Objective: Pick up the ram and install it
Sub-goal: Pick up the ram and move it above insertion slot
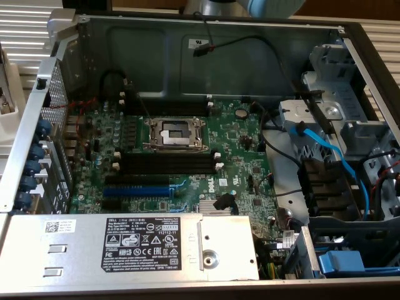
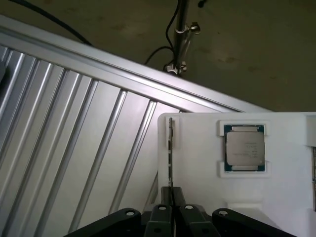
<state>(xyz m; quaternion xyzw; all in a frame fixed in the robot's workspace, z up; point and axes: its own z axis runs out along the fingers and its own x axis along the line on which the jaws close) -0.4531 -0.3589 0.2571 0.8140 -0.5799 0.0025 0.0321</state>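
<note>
There were one case [image 1: 250,50], one motherboard [image 1: 250,169], one socket [image 1: 174,132], two banks of black slots [image 1: 165,162], one blue slot [image 1: 137,187], one coin cell [image 1: 240,114], one power supply [image 1: 75,240], one white tray [image 2: 197,197], one ram [image 2: 170,148], one processor [image 2: 245,148] and one end effector [image 2: 171,192].

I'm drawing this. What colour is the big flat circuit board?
The flat circuit board is green; exterior view shows best.

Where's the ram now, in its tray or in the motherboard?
In neither: the ram hangs on edge above the white tray, clamped by the gripper; the motherboard's black slots are empty.
</note>
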